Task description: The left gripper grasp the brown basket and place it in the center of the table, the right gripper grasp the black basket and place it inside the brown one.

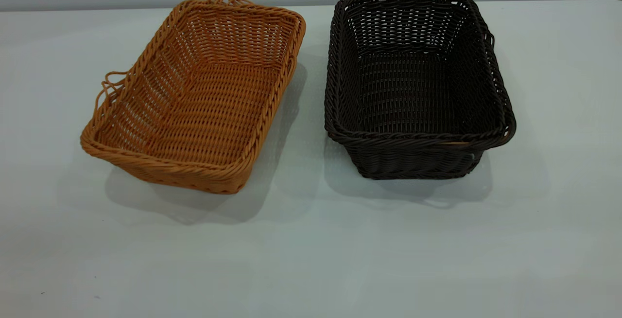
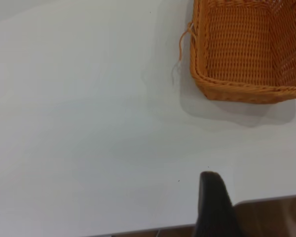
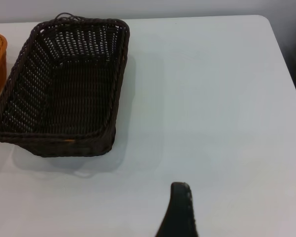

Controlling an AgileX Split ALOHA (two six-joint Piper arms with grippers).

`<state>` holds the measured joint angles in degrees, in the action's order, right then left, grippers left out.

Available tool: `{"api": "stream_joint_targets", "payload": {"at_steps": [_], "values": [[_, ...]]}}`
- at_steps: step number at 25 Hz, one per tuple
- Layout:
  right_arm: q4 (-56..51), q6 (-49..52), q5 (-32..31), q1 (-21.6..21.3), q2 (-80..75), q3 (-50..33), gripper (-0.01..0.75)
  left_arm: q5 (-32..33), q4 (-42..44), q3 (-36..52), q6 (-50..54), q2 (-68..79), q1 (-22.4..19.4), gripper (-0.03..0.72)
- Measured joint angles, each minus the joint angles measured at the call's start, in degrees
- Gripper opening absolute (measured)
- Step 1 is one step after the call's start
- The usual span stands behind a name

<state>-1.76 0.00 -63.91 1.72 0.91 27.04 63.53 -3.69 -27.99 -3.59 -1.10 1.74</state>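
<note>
The brown basket (image 1: 199,99) sits on the white table (image 1: 311,250) at the left, slightly turned. The black basket (image 1: 413,84) sits beside it at the right, a small gap between them. Both are empty wicker trays. Neither arm shows in the exterior view. In the left wrist view the brown basket (image 2: 249,49) lies well ahead of my left gripper (image 2: 214,207), which hovers over the table's near edge. In the right wrist view the black basket (image 3: 64,84) lies ahead and to one side of my right gripper (image 3: 180,212). Neither gripper touches anything.
A wooden surface (image 2: 271,217) shows past the table's edge in the left wrist view. The table's corner (image 3: 266,22) and a dark area beyond it show in the right wrist view.
</note>
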Motion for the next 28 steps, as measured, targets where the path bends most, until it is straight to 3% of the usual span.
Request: {"api": "stream_joint_targets", "payload": {"at_steps": [15,21,28], "values": [[0.0,0.5,0.1,0.0,0.0,0.0,0.553,-0.1,0.0,0.0,0.1,0.0,0.0,0.414],[-8.3,-1.1,0.5,0.0,-6.9,0.0,0.563,-0.6,0.0,-2.2,2.8,7.7,0.0,0.42],[-26.6,-16.1,8.2,0.0,-29.2,0.0,0.608,-13.1,0.0,-6.8,-2.8,28.6,0.0,0.524]]}}
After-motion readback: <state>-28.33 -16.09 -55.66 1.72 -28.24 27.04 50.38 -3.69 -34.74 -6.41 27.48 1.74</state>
